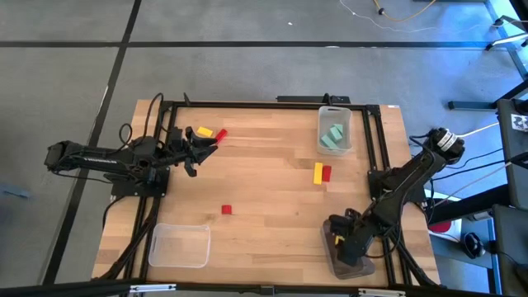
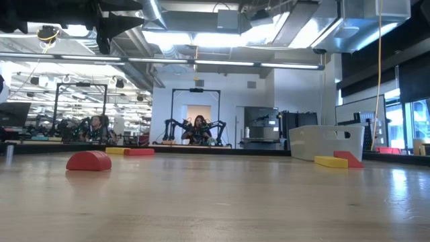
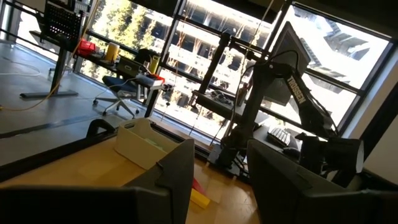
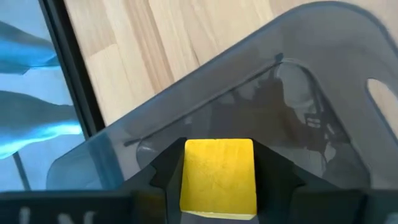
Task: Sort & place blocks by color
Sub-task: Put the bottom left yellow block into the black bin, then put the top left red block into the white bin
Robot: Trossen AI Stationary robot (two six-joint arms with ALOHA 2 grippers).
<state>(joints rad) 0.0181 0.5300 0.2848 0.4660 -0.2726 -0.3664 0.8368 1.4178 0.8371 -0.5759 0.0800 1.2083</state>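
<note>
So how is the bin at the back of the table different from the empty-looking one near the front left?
The back bin holds pale teal blocks; the front-left bin shows nothing inside. The back bin stands lengthwise away from the front edge; the front-left bin lies along it. Both are clear, rectangular and sit on the wooden table.

Grey floor [image 1: 247,25] w/ dark seams, big windows [image 3: 186,37] (ceiling striplights [image 2: 222,64]).

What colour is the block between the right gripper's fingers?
Yellow block; the right wrist view shows it best.
</note>
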